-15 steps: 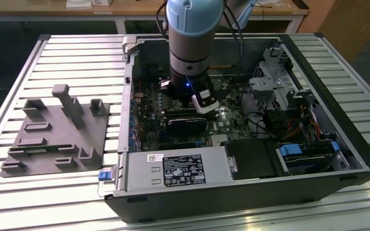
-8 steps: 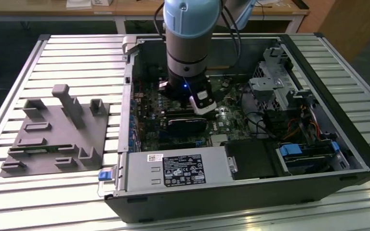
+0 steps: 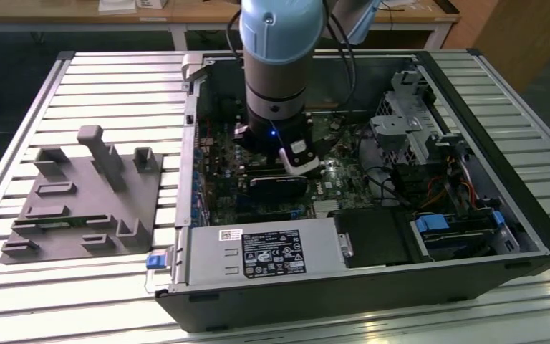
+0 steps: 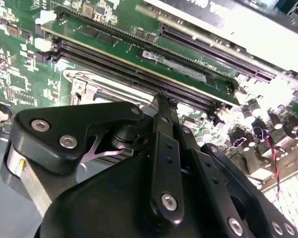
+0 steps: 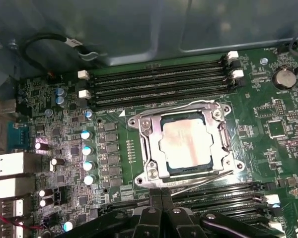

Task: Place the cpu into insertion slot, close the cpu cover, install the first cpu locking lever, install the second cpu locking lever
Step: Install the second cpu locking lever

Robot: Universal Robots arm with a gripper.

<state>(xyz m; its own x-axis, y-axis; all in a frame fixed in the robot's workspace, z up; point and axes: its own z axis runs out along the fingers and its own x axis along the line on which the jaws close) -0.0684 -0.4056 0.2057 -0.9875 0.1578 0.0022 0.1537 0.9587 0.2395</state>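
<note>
In the first wrist view the pale silver cpu (image 5: pixel 183 144) lies flat in the insertion slot (image 5: pixel 229 164) on the green motherboard. The silver cpu cover (image 5: pixel 151 148) is down around it, and the chip shows through its window. One thin wire lever (image 5: pixel 164 108) runs along the side by the memory slots. A second lever (image 5: pixel 203 180) runs along the opposite side, its free end close to my gripper (image 5: pixel 162 199). The black fingers (image 4: pixel 162 129) are pressed together with nothing visible between them. In the second wrist view the tips sit by the socket's silver corner (image 4: pixel 89 87).
Long black memory slots (image 5: pixel 159 82) flank the socket, with capacitors (image 5: pixel 87 148) and a coin battery (image 5: pixel 284 77) nearby. The arm (image 3: pixel 275 72) reaches into the open case (image 3: pixel 351 287), among a black card (image 3: pixel 275 188), drive cages and cables. A grey fixture (image 3: pixel 84 201) sits at the exterior view's left.
</note>
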